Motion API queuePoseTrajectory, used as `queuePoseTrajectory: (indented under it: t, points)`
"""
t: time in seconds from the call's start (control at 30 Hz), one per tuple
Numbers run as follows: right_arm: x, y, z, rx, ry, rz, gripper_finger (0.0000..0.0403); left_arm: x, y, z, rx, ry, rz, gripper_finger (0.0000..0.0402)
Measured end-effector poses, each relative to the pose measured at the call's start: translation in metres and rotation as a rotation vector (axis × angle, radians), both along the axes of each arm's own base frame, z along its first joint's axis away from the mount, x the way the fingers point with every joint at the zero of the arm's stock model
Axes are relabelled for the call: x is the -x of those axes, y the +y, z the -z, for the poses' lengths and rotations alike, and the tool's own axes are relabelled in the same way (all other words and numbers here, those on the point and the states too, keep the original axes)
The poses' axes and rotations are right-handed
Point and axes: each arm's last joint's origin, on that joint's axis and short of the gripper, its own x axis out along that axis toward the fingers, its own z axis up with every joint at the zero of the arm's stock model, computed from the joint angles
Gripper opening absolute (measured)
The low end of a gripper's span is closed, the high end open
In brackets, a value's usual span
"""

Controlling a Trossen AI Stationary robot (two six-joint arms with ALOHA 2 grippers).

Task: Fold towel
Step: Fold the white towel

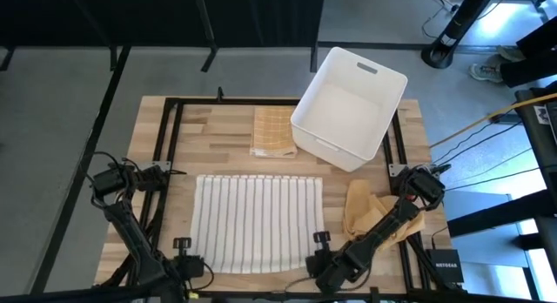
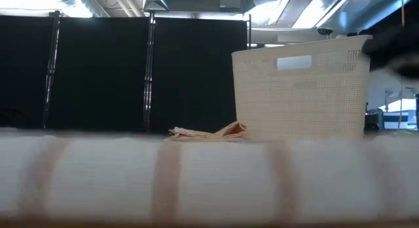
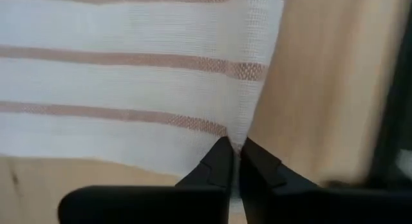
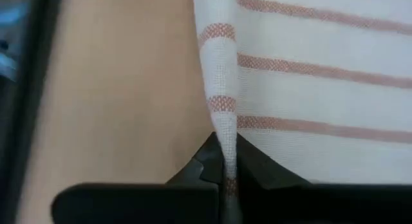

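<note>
A white towel (image 1: 255,223) with thin tan stripes lies spread flat on the middle of the wooden table; in the low view it fills the foreground (image 2: 196,179). My left gripper (image 1: 191,265) stands at its near left corner, shut on the cloth (image 3: 235,161). At the towel's near right corner my right gripper (image 1: 315,261) is also shut on it (image 4: 224,161). My left gripper pinches the towel's side edge by its near left corner (image 3: 241,135) between its two fingers, coming from above and pointing down. The cloth rises into a small ridge at the fingertips; the rest lies flat on the table. My right gripper pinches the towel's side edge by its near right corner (image 4: 222,137) between its two fingers, slanting steeply down. The edge is gathered into a narrow upright fold that runs into the fingers, and the rest of the towel lies on the table.
A white plastic basket (image 1: 350,107) stands at the far right, with a folded tan cloth (image 1: 273,131) to its left. A crumpled tan cloth (image 1: 370,212) lies to the right of the towel, beside my right arm. A black frame (image 1: 174,103) rims the table.
</note>
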Motion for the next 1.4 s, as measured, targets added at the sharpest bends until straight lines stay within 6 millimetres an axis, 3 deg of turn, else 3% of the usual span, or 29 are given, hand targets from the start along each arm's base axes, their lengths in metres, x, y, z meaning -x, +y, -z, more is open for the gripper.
queuePoseTrajectory:
  t: [0.2, 0.33, 0.47, 0.73, 0.9, 1.13, 1.4]
  points:
    - [0.010, 0.028, -0.033, -0.003, -0.052, -0.017, 0.0011, 0.000, -0.019, -0.027, 0.077, -0.078, -0.020, 0.0005]
    - [0.008, 0.031, -0.045, 0.039, -0.116, 0.007, 0.0006, -0.002, -0.016, -0.045, -0.041, -0.206, -0.037, 0.0003]
    - [0.004, 0.017, -0.045, 0.142, -0.128, 0.088, 0.0007, -0.009, 0.002, -0.057, -0.218, -0.280, -0.109, 0.0005]
    - [0.003, -0.029, -0.058, 0.287, -0.118, 0.265, 0.0005, -0.010, 0.047, -0.069, -0.509, -0.278, -0.266, 0.0004]
    - [-0.006, -0.067, -0.052, 0.332, -0.045, 0.356, 0.0003, -0.016, 0.069, -0.058, -0.571, -0.239, -0.272, 0.0004]
    - [-0.019, -0.113, -0.031, 0.395, 0.044, 0.451, 0.0004, -0.021, 0.103, -0.027, -0.702, -0.145, -0.310, 0.0008]
    - [-0.029, -0.146, -0.017, 0.410, 0.075, 0.498, 0.0005, -0.021, 0.125, 0.006, -0.699, -0.118, -0.336, 0.0009]
